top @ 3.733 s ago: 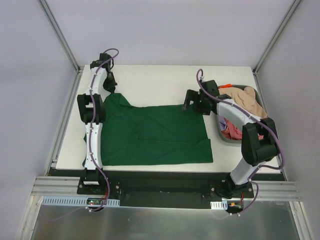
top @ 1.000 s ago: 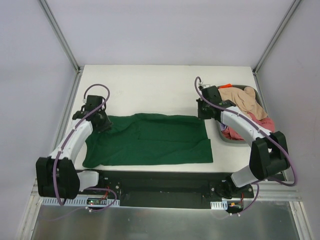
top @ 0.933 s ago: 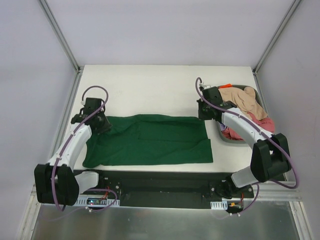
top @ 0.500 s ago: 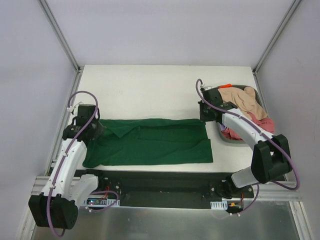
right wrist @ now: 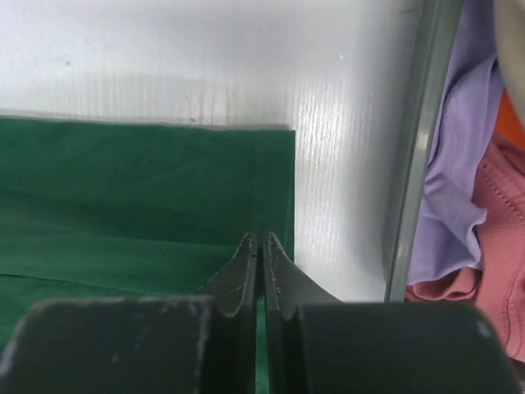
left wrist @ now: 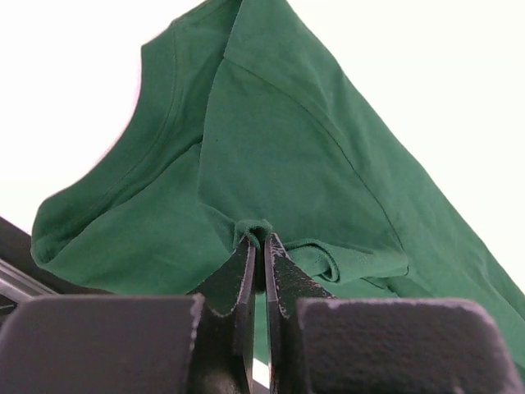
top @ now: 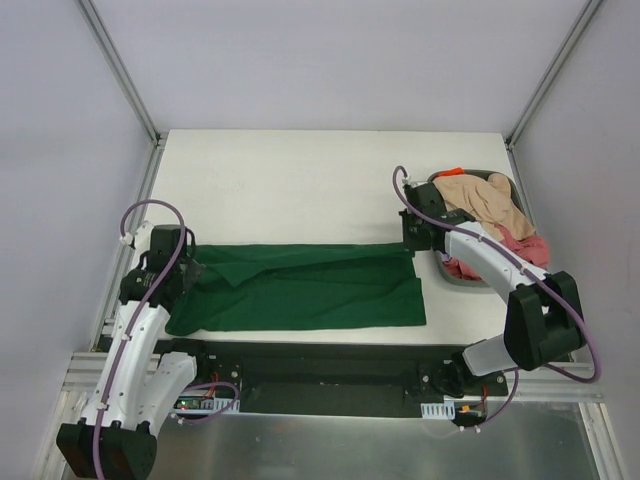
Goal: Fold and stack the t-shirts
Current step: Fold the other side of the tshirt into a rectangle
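The dark green t-shirt (top: 300, 290) lies flat along the near side of the white table, its far edge folded over toward me. My left gripper (top: 188, 272) is shut on a bunched fold of this shirt at its left end, and the pinched green cloth (left wrist: 279, 156) shows between the left gripper's (left wrist: 261, 238) tips. My right gripper (top: 410, 243) is shut at the shirt's far right corner, with green cloth (right wrist: 123, 189) under and between the right gripper's (right wrist: 261, 238) fingers. A beige t-shirt (top: 485, 200) and a pink-red one (top: 525, 245) lie heaped at the right.
A grey bin (top: 447, 275) at the right holds the heaped shirts, with an orange bit (top: 452, 171) at its far rim. Its wall (right wrist: 410, 164) stands just right of my right gripper, purple cloth (right wrist: 459, 205) and pink cloth (right wrist: 492, 271) behind it. The table's black front edge runs below the shirt.
Both grippers have drawn the green shirt's far edge toward the near side, so the shirt looks narrower. The left arm has swung left and back; the right gripper came slightly nearer.
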Motion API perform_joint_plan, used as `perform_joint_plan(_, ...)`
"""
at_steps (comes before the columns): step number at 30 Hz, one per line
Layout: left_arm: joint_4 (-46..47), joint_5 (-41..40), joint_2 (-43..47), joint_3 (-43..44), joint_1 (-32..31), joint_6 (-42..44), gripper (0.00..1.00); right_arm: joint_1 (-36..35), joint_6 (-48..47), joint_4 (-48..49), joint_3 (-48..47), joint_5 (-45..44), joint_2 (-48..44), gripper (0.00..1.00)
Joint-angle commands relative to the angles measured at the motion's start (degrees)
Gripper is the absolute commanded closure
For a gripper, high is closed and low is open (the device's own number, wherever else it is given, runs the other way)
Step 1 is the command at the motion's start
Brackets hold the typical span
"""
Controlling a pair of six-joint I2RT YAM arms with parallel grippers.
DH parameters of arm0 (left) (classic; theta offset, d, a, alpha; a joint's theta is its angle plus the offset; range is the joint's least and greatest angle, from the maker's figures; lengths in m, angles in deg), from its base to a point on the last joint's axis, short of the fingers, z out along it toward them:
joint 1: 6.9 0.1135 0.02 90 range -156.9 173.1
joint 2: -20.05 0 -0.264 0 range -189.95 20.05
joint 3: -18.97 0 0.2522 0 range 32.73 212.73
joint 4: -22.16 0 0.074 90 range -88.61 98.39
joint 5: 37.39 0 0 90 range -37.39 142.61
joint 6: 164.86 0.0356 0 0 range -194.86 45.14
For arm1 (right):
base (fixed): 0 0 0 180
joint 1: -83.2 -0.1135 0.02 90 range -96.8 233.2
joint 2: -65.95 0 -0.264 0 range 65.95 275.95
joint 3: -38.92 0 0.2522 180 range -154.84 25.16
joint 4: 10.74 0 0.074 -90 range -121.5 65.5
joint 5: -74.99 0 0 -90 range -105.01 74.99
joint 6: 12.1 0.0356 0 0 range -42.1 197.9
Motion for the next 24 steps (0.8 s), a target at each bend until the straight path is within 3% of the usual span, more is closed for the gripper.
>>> perform_joint_plan(1,-2.0,-0.3,2.2,-2.8,0.1,-3.6,1.0,0.1,0.8,-0.9,1.2,-0.6,-1.9,1.0)
perform_joint_plan(12,-3.6,-1.8,8.2,-9.0,0.1,-8.7,1.0,-0.3,4.3,-2.4,5.3,-2.5,-4.9,0.97)
perform_joint_plan(16,-5.2,-1.3,7.7,-8.6,0.1,-9.4,0.99,-0.3,5.2,-2.5,6.7,-3.1,-5.4,0.84)
perform_joint_plan(17,-5.8,-1.5,8.1,-8.2,0.1,-9.6,0.88,-0.3,5.2,-2.9,6.5,-3.5,-5.7,0.78)
perform_joint_plan(18,-6.4,-1.7,8.4,-7.6,0.1,-9.8,0.74,-0.3,5.2,-3.2,6.3,-3.6,-5.8,0.66)
perform_joint_plan(20,-7.7,-1.8,9.6,-6.4,0.1,-9.9,0.66,-0.5,5.2,-3.9,6.0,-3.6,-7.1,0.45)
perform_joint_plan(21,-8.1,-1.8,10.7,-5.9,0.1,-9.9,0.57,-0.6,5.2,-3.9,5.9,-3.4,-7.8,0.35)
perform_joint_plan(22,-8.5,-1.8,11.7,-5.3,0.1,-9.9,0.34,-0.7,5.5,-4.0,6.1,-3.4,-9.0,0.3)
perform_joint_plan(24,-8.6,-1.5,14.1,-4.4,0.1,-9.9,0.06,-0.7,5.9,-3.9,6.4,-2.8,-11.8,0.2)
